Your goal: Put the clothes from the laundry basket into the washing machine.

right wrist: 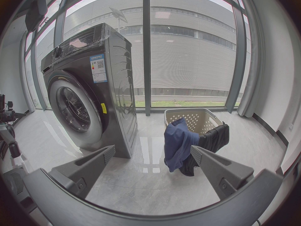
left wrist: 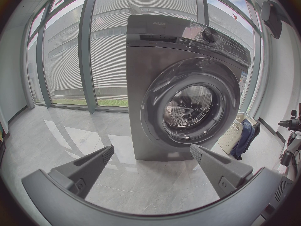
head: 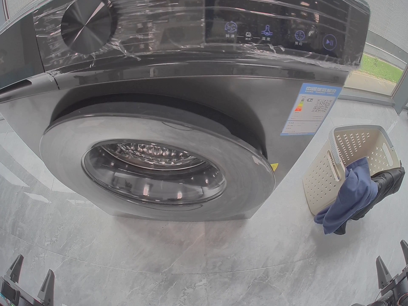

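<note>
Clothes (head: pixel 355 192), blue and black, drape over the laundry basket (head: pixel 361 139) rim at right of the head view. The left end effector (head: pixel 33 273) and right end effector (head: pixel 391 256), bottom corners, are spread and empty. The washing machine (head: pixel 263 103) door (head: pixel 63 149) looks shut; tugging a garment could tip the basket.

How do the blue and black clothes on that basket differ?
The blue garment hangs nearer the washing machine; the black garment sits on the farther side. The blue one lies in front, covering part of the black one. Both drape over the laundry basket's rim and hang down outside.
</note>
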You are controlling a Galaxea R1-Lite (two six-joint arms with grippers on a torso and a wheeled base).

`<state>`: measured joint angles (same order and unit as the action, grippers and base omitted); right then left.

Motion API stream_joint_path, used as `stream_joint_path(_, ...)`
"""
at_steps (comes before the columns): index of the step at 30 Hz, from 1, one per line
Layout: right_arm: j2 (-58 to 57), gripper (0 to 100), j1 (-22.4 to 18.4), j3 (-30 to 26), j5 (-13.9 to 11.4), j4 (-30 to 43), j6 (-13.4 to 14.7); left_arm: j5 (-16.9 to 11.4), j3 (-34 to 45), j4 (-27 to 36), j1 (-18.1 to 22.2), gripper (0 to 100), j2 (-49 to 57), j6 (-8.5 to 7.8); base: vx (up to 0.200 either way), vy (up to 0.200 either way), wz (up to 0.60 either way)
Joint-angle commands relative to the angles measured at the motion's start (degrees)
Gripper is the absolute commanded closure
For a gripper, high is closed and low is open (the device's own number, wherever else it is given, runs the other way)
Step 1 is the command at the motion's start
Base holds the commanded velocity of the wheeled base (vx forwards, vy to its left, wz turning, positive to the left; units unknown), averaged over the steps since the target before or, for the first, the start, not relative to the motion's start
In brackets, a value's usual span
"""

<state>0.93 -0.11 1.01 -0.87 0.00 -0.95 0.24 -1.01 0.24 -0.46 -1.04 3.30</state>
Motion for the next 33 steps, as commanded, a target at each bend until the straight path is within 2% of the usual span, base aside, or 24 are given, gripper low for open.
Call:
stream_joint_path(1,-0.93,0,0.02,-1.01,-0.01,0.00,-0.02,0.02,0.92,0.02,0.02,0,1.04,0.04,0.000,0.000,0.00)
stream_joint_path(7,-0.93,0,0.02,-1.01,-0.01,0.00,-0.02,0.02,0.92,0.02,0.02,0,1.04,0.04,0.000,0.000,0.00)
stream_joint_path(22,-0.93,0,0.02,-1.01,-0.01,0.00,-0.02,0.02,0.92,0.02,0.02,0,1.04,0.04,0.000,0.200,0.00)
stream_joint_path(33,-0.93,0,0.02,-1.01,-0.01,0.00,-0.02,0.02,0.92,0.02,0.02,0,1.04,0.04,0.000,0.000,0.00)
